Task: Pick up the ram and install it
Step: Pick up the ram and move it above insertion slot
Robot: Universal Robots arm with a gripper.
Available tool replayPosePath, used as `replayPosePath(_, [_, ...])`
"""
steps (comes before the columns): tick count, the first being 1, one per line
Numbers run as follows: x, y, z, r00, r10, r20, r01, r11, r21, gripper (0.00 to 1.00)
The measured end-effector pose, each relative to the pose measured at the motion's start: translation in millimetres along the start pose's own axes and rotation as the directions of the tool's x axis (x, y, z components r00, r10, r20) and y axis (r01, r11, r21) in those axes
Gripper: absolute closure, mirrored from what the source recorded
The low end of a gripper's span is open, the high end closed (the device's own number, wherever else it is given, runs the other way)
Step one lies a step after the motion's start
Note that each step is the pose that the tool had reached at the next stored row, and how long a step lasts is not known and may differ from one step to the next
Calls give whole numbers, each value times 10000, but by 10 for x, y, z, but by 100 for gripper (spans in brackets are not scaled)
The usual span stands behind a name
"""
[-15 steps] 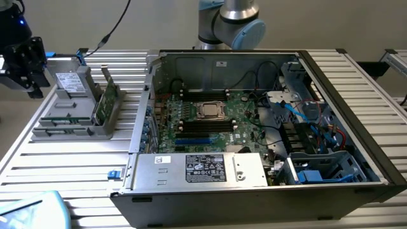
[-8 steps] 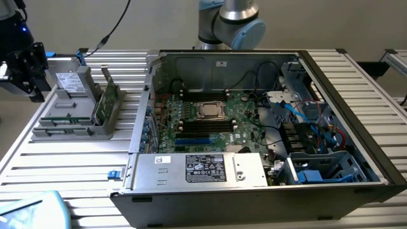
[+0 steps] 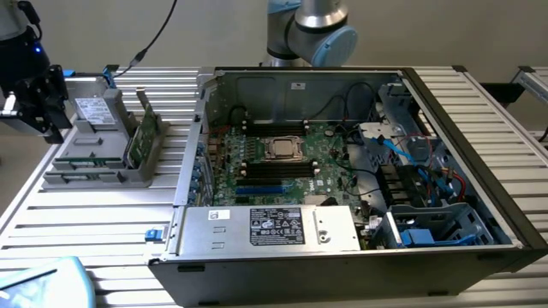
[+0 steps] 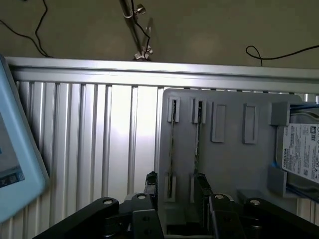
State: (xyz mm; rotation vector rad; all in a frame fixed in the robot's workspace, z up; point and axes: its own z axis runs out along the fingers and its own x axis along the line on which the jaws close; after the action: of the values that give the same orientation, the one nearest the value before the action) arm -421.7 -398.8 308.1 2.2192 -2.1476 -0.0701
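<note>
**Open jaws above the ram in its holder**

The gripper (image 4: 176,185) hangs over the grey holder (image 4: 229,164), which sits on the ribbed counter (image 3: 102,218) at the exterior view's left. Its jaws stand wide apart and have hold of nothing. The ram (image 4: 171,149) stands on edge in a slot at the holder's near end. A second stick (image 4: 198,149) stands in the slot just beside it. At the holder's far end lies a silver drive (image 4: 301,159) whose white label reads TOSHIBA. The open computer case (image 3: 479,154) lies to the right. The print on its power supply (image 3: 274,228) label is too small to read.
</note>
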Motion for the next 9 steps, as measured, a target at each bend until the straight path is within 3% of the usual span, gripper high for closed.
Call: replayPosePath(9, [-2, 38, 166, 10000, 0, 12, 0, 10000, 0, 57])
